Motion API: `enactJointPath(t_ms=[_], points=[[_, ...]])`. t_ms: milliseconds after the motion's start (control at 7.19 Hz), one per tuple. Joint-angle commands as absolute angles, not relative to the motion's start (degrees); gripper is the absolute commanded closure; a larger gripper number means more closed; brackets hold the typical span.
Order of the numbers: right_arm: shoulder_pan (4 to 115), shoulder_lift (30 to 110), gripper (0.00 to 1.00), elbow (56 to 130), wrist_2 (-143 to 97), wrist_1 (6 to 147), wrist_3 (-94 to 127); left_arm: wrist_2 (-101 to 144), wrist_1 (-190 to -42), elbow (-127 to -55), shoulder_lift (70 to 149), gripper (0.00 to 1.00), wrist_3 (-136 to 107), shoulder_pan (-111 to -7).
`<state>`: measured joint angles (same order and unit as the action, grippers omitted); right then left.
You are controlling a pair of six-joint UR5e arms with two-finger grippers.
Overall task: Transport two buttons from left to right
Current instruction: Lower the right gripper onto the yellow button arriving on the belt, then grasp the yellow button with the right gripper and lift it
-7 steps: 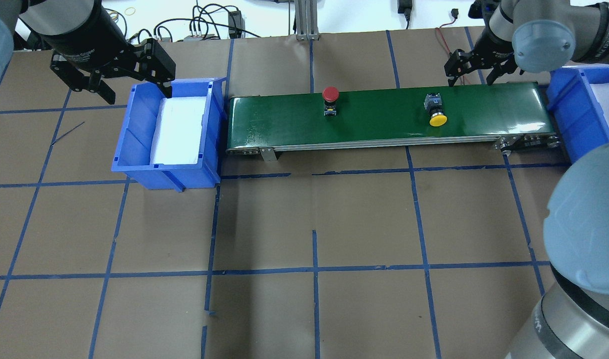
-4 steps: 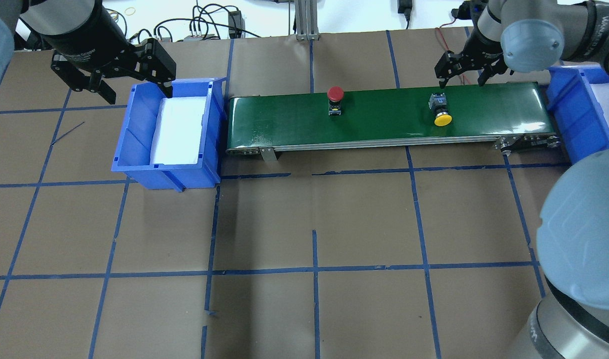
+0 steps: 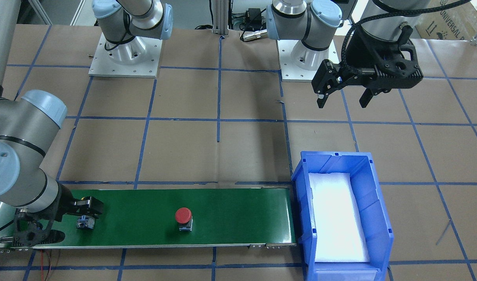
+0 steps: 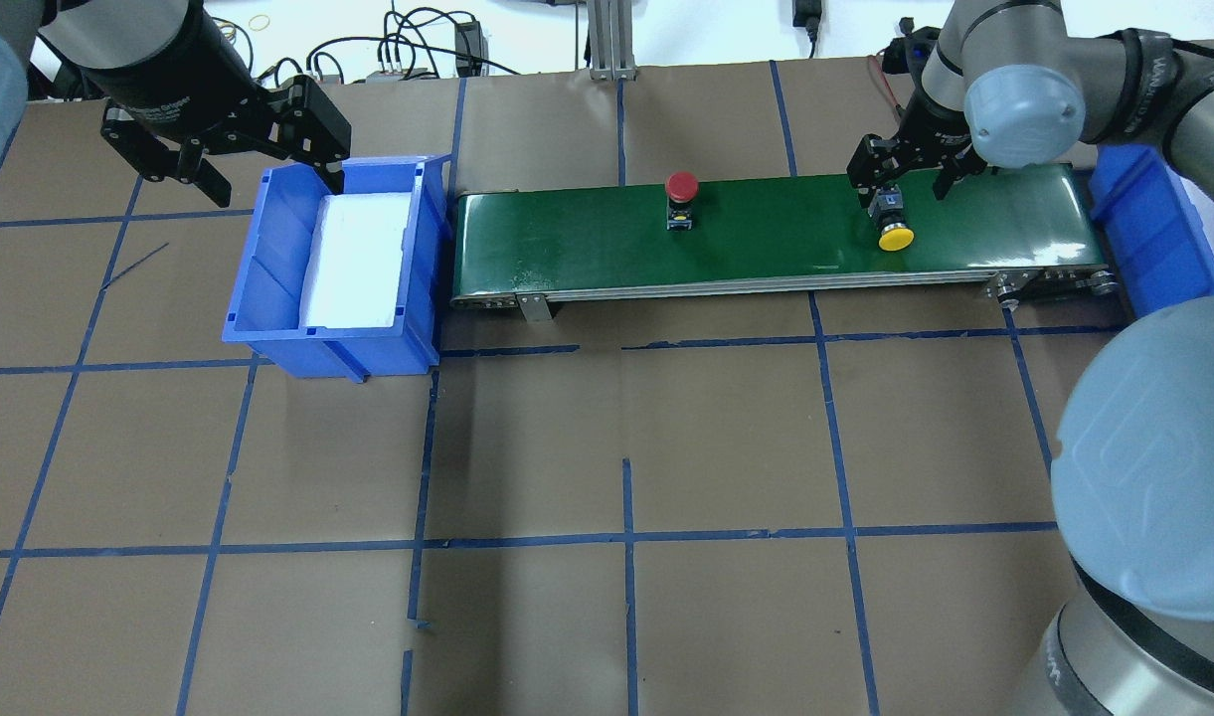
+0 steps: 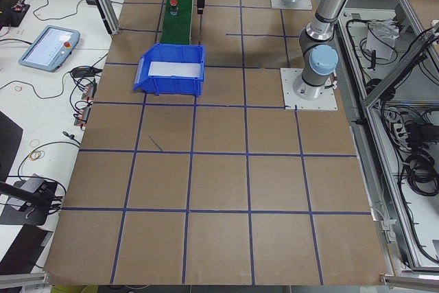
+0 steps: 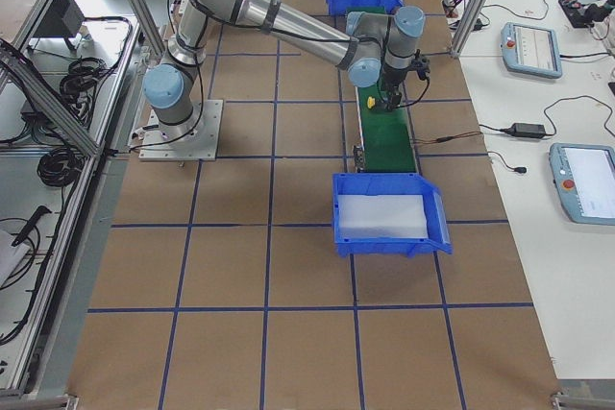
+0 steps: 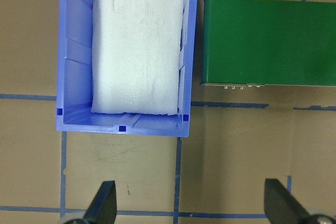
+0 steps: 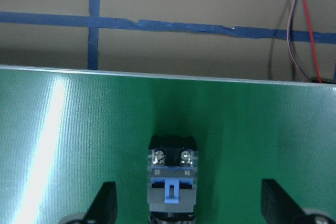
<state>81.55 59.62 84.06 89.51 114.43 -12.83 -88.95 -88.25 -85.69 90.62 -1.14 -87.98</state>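
Both buttons lie on the green conveyor belt (image 4: 587, 239). The red-capped button (image 4: 682, 189) (image 3: 183, 216) sits near the belt's middle, untouched. On the belt's right part lies the yellow-capped button (image 4: 894, 237), its grey-and-black body (image 8: 170, 179) (image 3: 84, 223) pointing to the far side. My right gripper (image 4: 900, 177) (image 8: 190, 205) is open and low over that body, one finger on each side and neither touching. My left gripper (image 4: 268, 181) (image 3: 343, 102) (image 7: 191, 205) hangs open and empty high above the table by the near end of the left blue bin (image 4: 268, 298).
The left blue bin (image 7: 73, 51) holds only a white foam pad. A second blue bin (image 4: 1148, 234) (image 6: 346, 228) stands at the belt's right end. Cables and a red wire (image 8: 304, 30) run along the table's far edge. Brown paper with blue tape lines covers the table.
Both buttons have ridden the belt to the right. My right gripper has moved left and down from beyond the belt's far edge to straddle the yellow button's body. The left arm has stayed still.
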Motion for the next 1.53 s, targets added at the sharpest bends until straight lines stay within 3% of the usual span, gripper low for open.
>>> enactJointPath(t_ms=[0,139,278,417,834,1391], points=[[81.5,59.3,0.27,85.2,89.4,114.6,-13.3,-88.9,-88.2,-85.6,90.6,0.00,-1.1,-88.1],[81.2,59.6,0.65,85.2,89.5,114.5,-13.8,-88.9,-88.2,-85.6,90.6,0.00,-1.1,-88.1],[81.1,59.8,0.86,85.8,90.0,114.5,-13.7,-88.9,-88.2,-85.6,90.6,0.00,-1.1,-88.1],[81.0,59.9,0.92,85.7,92.9,114.6,-13.8,-88.9,-88.2,-85.6,90.7,0.00,-1.1,-88.2],[76.0,62.1,0.93,77.4,92.5,114.2,-16.3,-88.9,-88.2,-85.6,90.7,0.00,-1.2,-88.2],[56.6,61.5,0.93,76.4,91.2,114.3,-34.1,-88.9,-88.2,-85.6,90.7,0.00,-1.2,-88.2]])
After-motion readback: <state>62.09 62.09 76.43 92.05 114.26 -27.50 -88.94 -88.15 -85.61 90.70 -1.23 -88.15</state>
